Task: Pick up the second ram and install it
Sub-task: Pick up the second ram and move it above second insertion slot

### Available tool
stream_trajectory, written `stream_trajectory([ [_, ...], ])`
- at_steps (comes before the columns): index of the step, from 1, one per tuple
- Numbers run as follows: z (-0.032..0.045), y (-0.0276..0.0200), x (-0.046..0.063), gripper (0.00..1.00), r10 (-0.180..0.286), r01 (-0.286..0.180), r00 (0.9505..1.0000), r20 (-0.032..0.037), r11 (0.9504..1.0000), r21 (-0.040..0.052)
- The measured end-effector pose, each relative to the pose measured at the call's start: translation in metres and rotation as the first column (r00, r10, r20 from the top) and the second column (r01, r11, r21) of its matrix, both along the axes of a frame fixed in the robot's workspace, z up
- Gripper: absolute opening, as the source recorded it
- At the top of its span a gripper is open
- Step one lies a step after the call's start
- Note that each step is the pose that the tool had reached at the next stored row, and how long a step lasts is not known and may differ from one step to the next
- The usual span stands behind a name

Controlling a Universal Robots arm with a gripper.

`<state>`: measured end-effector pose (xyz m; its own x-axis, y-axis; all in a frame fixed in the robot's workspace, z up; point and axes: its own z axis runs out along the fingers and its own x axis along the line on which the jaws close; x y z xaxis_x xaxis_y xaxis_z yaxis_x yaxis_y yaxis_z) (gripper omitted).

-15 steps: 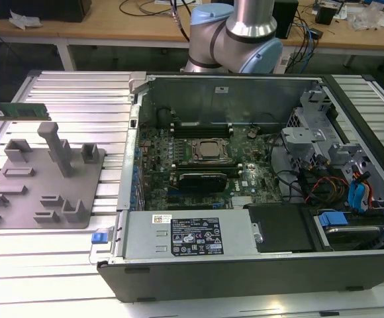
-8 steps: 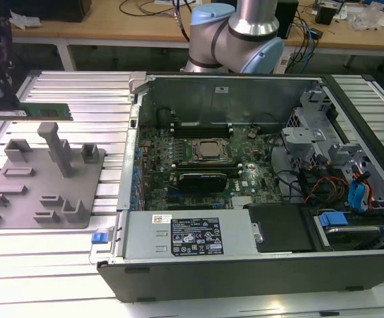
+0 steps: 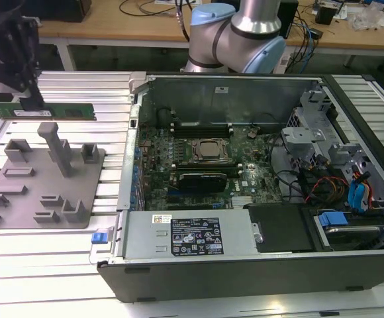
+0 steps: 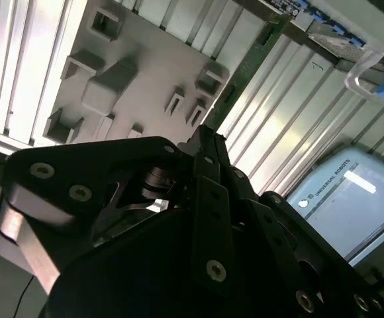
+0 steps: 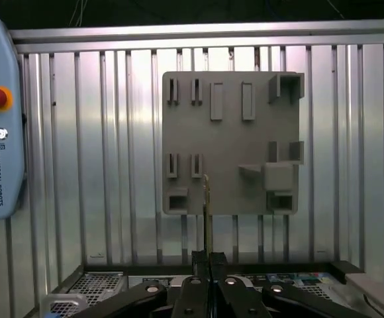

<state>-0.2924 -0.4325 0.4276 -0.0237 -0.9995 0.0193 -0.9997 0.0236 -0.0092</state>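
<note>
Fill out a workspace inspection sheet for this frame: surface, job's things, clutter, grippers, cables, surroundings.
Surface: ribbed metal table carrying a grey tray and an open computer case.
Job's things: memory stick held level in the air above the tray, clear of its blocks.
Clutter: control pendant with a red button at the table's edge.
Grippers: gripper, fingers shut on the memory stick near its middle.
Cables: orange, red and blue cables bundled inside the case; more cables hang behind the arm.
Surroundings: wooden workbench at the back; robot arm behind the case.
</note>
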Motion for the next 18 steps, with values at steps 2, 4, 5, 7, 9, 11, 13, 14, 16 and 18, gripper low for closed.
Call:
stream_trajectory([
  [2, 0.0, 0.0, 0.009, 0.09, 0.0, 0.0, 1.0, -0.0001, 1.0, -0.0001],
  [4, 0.0, 0.0, 0.033, 0.09, 0.0, 0.0, 1.0, -0.0001, 1.0, 0.0],
  [5, 0.0, 0.0, 0.038, 0.09, 0.0, 0.0, 1.0, -0.0001, 1.0, 0.0001],
  [7, 0.0, 0.0, 0.053, 0.09, 0.0, 0.0, 1.0, 0.0, 1.0, 0.0001],
  [9, 0.0, 0.0, 0.073, 0.09, 0.001, -0.001, 1.0, 0.0, 1.0, 0.0001],
  [11, 0.0, 0.0, 0.091, 0.09, 0.001, -0.001, 1.0, -0.0001, 1.0, 0.0001],
  [13, 0.0, 0.0, 0.099, 0.09, 0.001, -0.001, 1.0, -0.0001, 1.0, 0.0],
  [14, 0.0, 0.0, 0.103, 0.09, 0.001, -0.001, 1.0, -0.0002, 1.0, 0.0001],
  [16, 0.0, 0.0, 0.116, 0.09, 0.001, -0.001, 1.0, -0.0006, 1.0, 0.0],
  [18, 0.0, 0.0, 0.135, 0.09, 0.001, -0.001, 1.0, -0.001, 1.0, 0.0001],
])
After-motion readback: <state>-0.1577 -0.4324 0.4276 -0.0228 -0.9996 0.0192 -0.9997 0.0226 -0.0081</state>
